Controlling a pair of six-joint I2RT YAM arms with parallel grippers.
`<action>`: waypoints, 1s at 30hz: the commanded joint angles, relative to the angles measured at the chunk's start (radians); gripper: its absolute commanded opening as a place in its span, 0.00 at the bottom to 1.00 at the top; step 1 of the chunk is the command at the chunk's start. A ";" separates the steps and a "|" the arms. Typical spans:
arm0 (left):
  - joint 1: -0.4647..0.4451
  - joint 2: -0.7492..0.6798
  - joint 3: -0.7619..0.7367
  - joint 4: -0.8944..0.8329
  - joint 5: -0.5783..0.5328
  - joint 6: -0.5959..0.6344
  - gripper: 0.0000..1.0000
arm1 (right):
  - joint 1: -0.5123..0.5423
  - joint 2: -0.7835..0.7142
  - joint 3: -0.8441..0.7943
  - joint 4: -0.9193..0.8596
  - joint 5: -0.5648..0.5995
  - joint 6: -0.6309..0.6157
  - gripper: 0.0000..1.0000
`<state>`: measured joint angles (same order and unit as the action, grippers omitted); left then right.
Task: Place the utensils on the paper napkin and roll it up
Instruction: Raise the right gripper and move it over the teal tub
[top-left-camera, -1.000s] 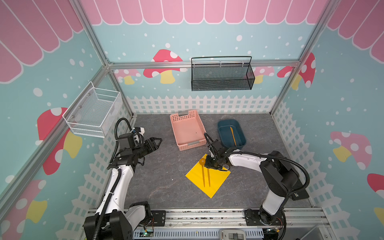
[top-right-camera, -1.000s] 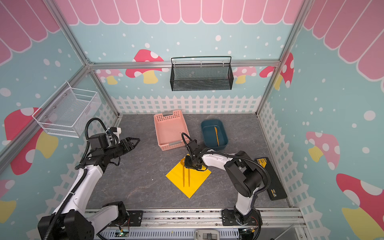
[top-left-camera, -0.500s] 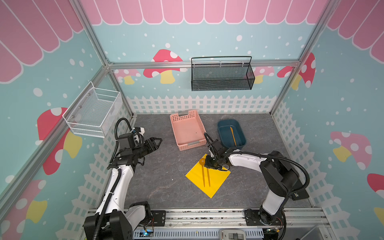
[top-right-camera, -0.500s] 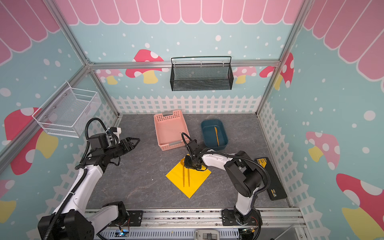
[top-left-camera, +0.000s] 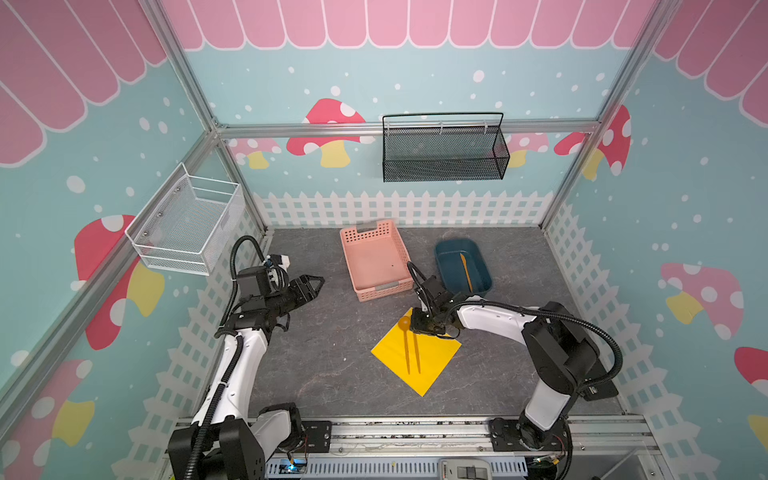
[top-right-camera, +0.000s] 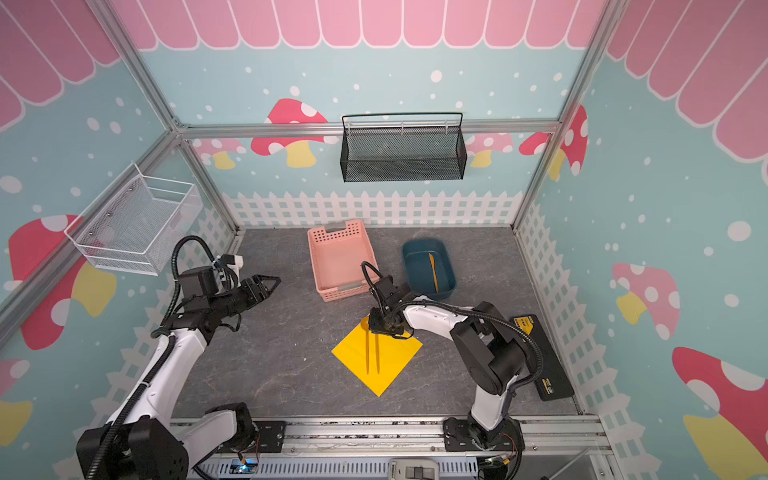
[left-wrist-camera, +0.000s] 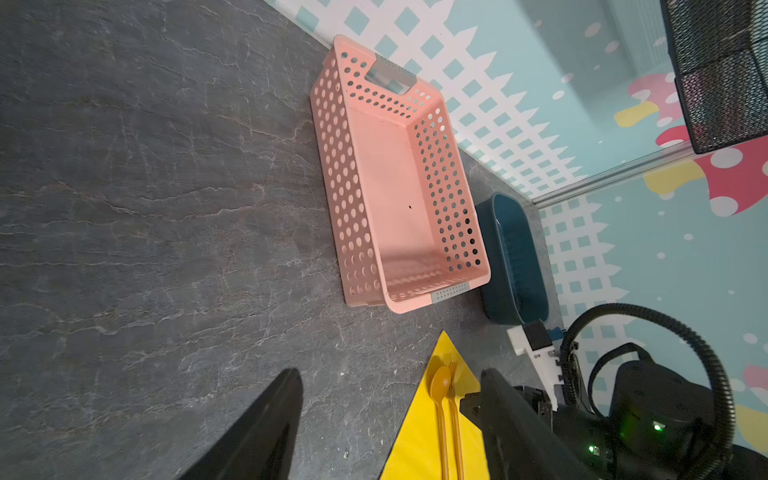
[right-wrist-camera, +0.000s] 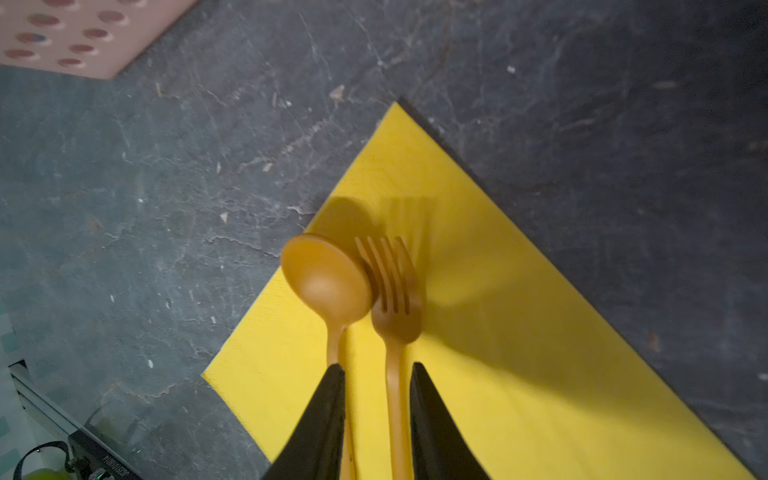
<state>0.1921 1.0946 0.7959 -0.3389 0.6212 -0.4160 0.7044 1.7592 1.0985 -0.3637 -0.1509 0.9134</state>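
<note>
My right claw (right-wrist-camera: 377, 370) is low over the paper napkin (right-wrist-camera: 498, 332), fingers narrowly apart and straddling the fork (right-wrist-camera: 395, 291) without clamping it. The spoon (right-wrist-camera: 328, 282) lies just beside, bowl against the tines. I judge this is the fork's set-down. Next comes a straight lift, then a reach beyond the claw to the knife (top-left-camera: 465, 270) in the blue tub (top-left-camera: 440, 262). My left claw (top-left-camera: 319, 284) hangs wide and empty, well apart.

No legible text anywhere. Yellow labels (top-right-camera: 524, 322) on black pad (top-right-camera: 555, 365) too small; lettering on black object (right-wrist-camera: 104, 457) blurred.
</note>
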 joint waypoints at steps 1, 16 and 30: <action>-0.003 0.008 -0.003 0.006 -0.015 0.009 0.70 | -0.024 -0.039 0.064 -0.066 0.044 -0.048 0.29; 0.004 0.019 0.002 -0.017 -0.063 0.034 0.70 | -0.279 0.056 0.344 -0.225 0.056 -0.315 0.29; 0.003 0.048 0.014 -0.033 -0.098 0.055 0.70 | -0.436 0.340 0.683 -0.422 0.188 -0.520 0.28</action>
<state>0.1921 1.1328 0.7963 -0.3550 0.5503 -0.3874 0.2817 2.0590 1.7306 -0.6998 -0.0124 0.4614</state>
